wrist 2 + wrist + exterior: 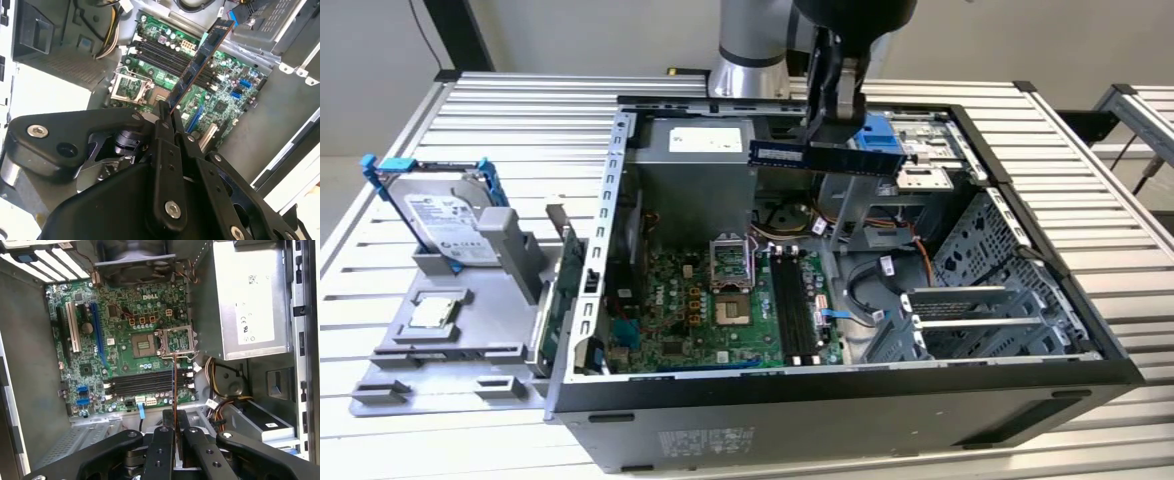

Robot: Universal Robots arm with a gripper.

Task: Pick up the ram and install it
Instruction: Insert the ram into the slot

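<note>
The arm (750, 40) is a smooth silver-grey tube topped by a rounded black housing. Its gripper (167, 111) is mostly matte black. Flat, round-ended linkage bars (75, 127) are pinned with bright silver screws (38, 131) and narrow to two slim black fingers (164, 150) dotted with small bolt heads.

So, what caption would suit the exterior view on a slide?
The gripper holds the ram in the air above the open computer case.
</note>
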